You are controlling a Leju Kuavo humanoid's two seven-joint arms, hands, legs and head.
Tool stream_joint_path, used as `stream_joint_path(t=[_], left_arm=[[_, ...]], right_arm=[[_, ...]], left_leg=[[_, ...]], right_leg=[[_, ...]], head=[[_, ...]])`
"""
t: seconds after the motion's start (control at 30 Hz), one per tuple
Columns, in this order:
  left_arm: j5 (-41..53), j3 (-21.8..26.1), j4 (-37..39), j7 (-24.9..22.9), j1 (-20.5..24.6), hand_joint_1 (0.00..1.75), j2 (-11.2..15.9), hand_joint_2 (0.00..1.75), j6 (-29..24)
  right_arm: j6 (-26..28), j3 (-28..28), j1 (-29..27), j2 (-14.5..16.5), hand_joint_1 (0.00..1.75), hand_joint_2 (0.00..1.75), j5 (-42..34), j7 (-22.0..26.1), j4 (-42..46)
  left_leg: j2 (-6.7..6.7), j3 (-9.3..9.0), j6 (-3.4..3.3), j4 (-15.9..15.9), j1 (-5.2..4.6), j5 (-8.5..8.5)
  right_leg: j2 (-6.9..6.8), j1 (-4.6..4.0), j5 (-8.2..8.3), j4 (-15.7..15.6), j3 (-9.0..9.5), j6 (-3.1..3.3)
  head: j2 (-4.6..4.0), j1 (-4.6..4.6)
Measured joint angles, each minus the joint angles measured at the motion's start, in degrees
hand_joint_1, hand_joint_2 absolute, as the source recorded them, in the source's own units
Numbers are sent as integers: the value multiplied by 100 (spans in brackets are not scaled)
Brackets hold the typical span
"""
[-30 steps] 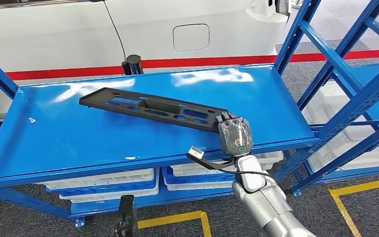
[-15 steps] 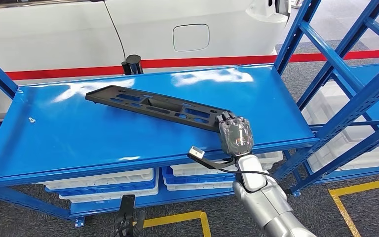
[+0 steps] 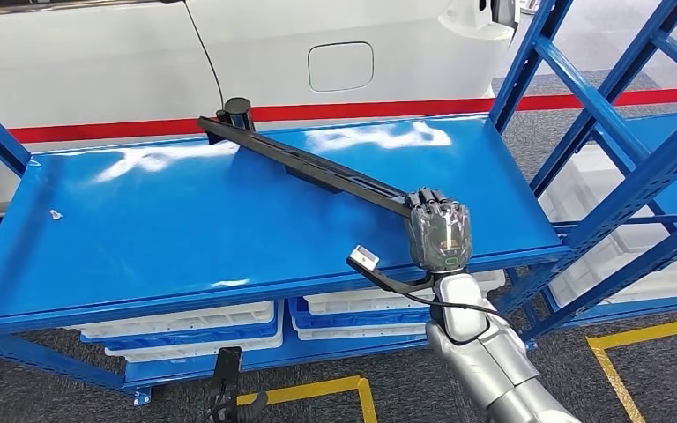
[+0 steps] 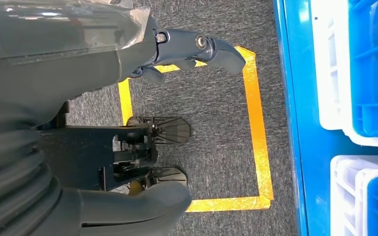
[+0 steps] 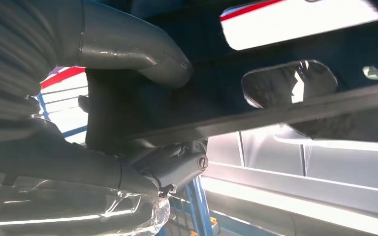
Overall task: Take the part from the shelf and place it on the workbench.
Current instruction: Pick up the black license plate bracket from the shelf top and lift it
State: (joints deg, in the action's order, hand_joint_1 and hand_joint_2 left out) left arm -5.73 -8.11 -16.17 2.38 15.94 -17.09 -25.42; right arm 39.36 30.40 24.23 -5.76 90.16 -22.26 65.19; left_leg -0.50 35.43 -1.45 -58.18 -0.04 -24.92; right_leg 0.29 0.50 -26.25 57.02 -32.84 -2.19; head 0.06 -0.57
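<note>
Step in hand: the robot is taking the part (image 3: 308, 167) off the shelf (image 3: 141, 238); the lift looks underway, the placing not yet begun.
Right hand: the right hand (image 3: 439, 233) is gripping the part's near end, its fingers (image 5: 177, 167) and thumb wrapping the black frame in the right wrist view.
Part: the long black part is slanting up from the hand, its far end reaching over the shelf's back edge, apparently clear of the blue surface.
Left hand: the left hand (image 4: 142, 49) is hanging over the carpeted floor (image 4: 216, 98), fingers open and holding nothing.
Next move: likely carrying the part clear of the blue uprights (image 3: 529, 62), then turning toward the workbench; the long overhang is calling for a firm hold.
</note>
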Motion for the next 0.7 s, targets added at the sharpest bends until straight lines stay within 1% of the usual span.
stream_joint_path(t=[0.27,0.33,0.43,0.47,0.5,0.53,0.57,0.6,0.63,0.67,0.7], left_arm=[[0,-24,0,0,4,0,0,175,0],[0,-29,0,-2,5,0,0,175,0],[0,-44,0,-7,7,0,0,175,-28],[-1,-51,0,-7,9,0,0,175,-51],[-3,-60,0,-3,10,0,0,175,-78],[-9,-69,0,5,11,0,0,175,-104],[-21,-80,0,20,11,0,0,175,-129],[-36,-90,1,40,11,0,0,175,-152],[-60,-101,2,66,12,0,0,175,-172],[-84,-113,3,92,14,0,-1,175,-189],[-107,-127,4,117,16,0,-1,175,-202]], right_arm=[[0,177,0,-156,175,175,0,-59,203],[0,255,9,-225,175,175,0,-261,283],[0,523,76,-461,175,175,-1,-869,656],[0,591,94,-543,175,175,-1,-979,847],[0,612,83,-593,175,175,-5,-934,1065],[0,575,33,-596,175,175,-39,-723,1307],[0,455,-65,-515,175,175,-162,-273,1564],[0,253,-194,-324,175,175,-414,399,1790],[0,-66,-333,-18,175,175,-862,1272,1953],[0,-478,-473,349,175,175,-1425,2413,2050],[0,-966,-597,714,175,175,-2034,3709,2081]], left_leg=[[0,0,0,0,1,0],[-1,0,0,0,0,0],[-4,3,0,0,0,1],[-4,3,0,0,0,1],[-3,3,0,0,0,0],[-3,3,0,0,0,0],[-1,3,0,0,0,-1],[1,3,0,1,1,-2],[4,2,1,3,3,-2],[4,2,2,5,6,-2],[-3,2,3,7,10,-2]], right_leg=[[0,-1,0,0,0,0],[0,-1,0,0,0,0],[-1,0,0,0,0,0],[-1,0,0,0,0,0],[-1,0,0,0,-1,0],[0,0,0,0,-1,0],[0,-1,0,0,-1,0],[2,-2,0,0,-2,0],[5,-5,0,0,-6,0],[5,-7,-1,0,-10,0],[-2,-11,-6,0,-11,-4]], head=[[0,0],[-1,0],[0,0],[0,-1],[0,-1],[1,-2],[1,-2],[0,-2],[0,-1],[0,3],[0,3]])
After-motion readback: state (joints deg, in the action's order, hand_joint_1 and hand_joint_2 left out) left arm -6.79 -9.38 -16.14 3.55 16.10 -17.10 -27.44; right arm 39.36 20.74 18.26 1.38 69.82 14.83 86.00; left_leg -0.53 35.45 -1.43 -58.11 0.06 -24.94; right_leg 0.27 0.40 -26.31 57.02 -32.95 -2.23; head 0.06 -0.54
